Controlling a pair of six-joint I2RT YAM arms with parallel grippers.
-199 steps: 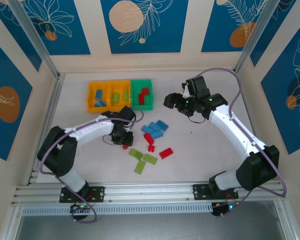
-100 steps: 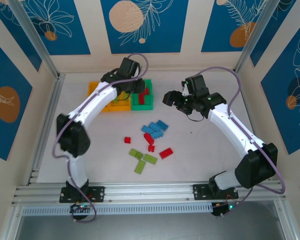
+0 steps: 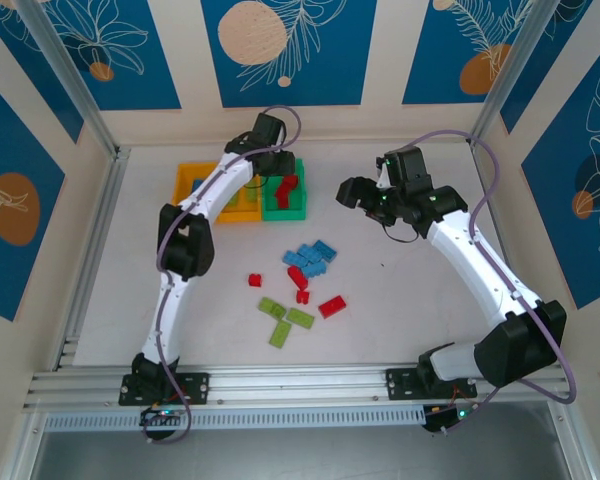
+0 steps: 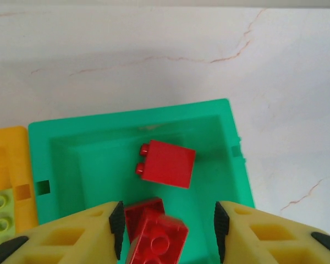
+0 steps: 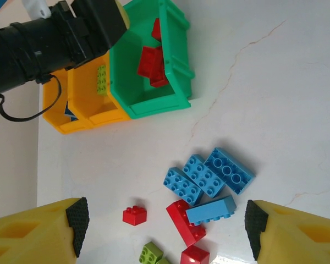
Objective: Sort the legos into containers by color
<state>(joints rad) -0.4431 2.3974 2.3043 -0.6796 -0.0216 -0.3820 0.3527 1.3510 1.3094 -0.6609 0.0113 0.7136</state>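
Just left of the green plastic open-top bin (image 3: pixel 286 211) stand two orange-yellow plastic bins (image 3: pixel 195 214), all three touching in a row. The one beside the green bin holds a lime green studded brick (image 4: pixel 1 212). Over the green bin hangs the left gripper (image 4: pixel 169 220), its jaws apart. A small red studded brick (image 4: pixel 157 242), blurred, sits between the black pads (image 4: pixel 117 225), close to the left one and with a gap to the right one. Beneath it, other red bricks (image 4: pixel 166 163) lie inside the bin. On the white table (image 3: pixel 400 300), nearer the arm bases than the green bin, lie loose blue bricks (image 3: pixel 310 258), loose red bricks (image 3: pixel 331 306) and loose lime green bricks (image 3: pixel 300 318). Right of the green bin hovers the right gripper (image 5: pixel 165 220), with its jaws wide apart and nothing between them.
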